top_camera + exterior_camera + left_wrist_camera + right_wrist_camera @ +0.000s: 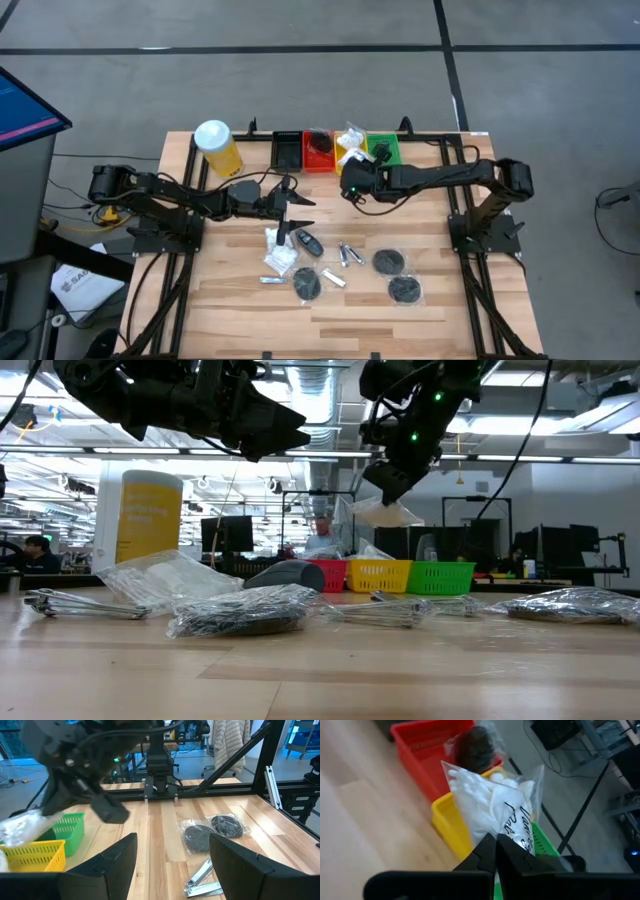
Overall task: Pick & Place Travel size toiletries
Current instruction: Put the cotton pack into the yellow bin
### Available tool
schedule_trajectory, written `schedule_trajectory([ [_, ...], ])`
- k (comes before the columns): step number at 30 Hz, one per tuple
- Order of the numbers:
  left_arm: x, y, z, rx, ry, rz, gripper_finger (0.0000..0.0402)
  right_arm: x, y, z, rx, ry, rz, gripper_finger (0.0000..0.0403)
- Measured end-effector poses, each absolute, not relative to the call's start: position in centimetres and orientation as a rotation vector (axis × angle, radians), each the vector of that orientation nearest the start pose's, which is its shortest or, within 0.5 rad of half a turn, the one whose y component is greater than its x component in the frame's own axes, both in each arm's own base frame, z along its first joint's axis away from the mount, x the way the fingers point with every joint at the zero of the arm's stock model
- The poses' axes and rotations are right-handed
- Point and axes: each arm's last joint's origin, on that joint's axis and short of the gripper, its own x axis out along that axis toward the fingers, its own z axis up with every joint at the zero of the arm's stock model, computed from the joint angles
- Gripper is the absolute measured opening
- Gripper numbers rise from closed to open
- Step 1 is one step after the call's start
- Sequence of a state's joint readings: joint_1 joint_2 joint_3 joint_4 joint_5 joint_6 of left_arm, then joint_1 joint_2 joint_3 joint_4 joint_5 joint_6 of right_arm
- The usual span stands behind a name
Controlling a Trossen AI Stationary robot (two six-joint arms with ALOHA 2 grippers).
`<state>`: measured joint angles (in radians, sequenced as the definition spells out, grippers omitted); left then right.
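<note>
My right gripper (352, 183) is shut on a white sachet (492, 802) and hovers at the yellow tray (451, 822) in the row of trays at the far edge. The red tray (420, 742) beside it has a black disc (475, 747) inside. My left gripper (298, 205) is open above the table's middle and touches nothing. Below it lie more white sachets (280, 250), a black oval case (308, 242), silver nail clippers and black discs (388, 262) in clear wrap, all flat on the wood. My right gripper pinches the white sachet by the clear plastic at one end (507, 840) between its two shut fingers (487, 852). The fingers come from above, slanting toward the far edge. The sachet is lifted clear and hangs below the fingers (385, 512) over the yellow tray (378, 573).
A tall yellow canister with a white lid (217, 147) stands at the far left. The black tray (287, 150) and the green tray (383, 150) flank the red and yellow ones. Another disc (404, 290) lies toward the near right. Bare wood shows along the near edge.
</note>
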<state>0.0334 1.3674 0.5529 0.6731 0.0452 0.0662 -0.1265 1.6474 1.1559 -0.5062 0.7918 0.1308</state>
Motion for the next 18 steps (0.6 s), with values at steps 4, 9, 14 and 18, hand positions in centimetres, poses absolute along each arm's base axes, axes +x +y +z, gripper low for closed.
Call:
schedule_trajectory([
  [4,27.4,0.8,21.1,0.060,0.141,-0.017,0.0237,32.5,-8.1,22.7,-0.229,0.907,-0.925,0.0000],
  [9,27.4,0.8,21.1,0.061,0.141,-0.017,0.0237,32.5,-10.6,23.1,-0.217,0.875,-0.949,0.0000],
  [14,27.4,0.8,21.1,0.061,0.140,-0.017,0.0237,32.1,-13.2,23.4,-0.168,0.844,-0.930,0.0000],
  [18,27.4,0.8,21.1,0.061,0.140,-0.017,0.0237,31.8,-14.9,22.8,-0.145,0.854,-0.957,0.0000],
])
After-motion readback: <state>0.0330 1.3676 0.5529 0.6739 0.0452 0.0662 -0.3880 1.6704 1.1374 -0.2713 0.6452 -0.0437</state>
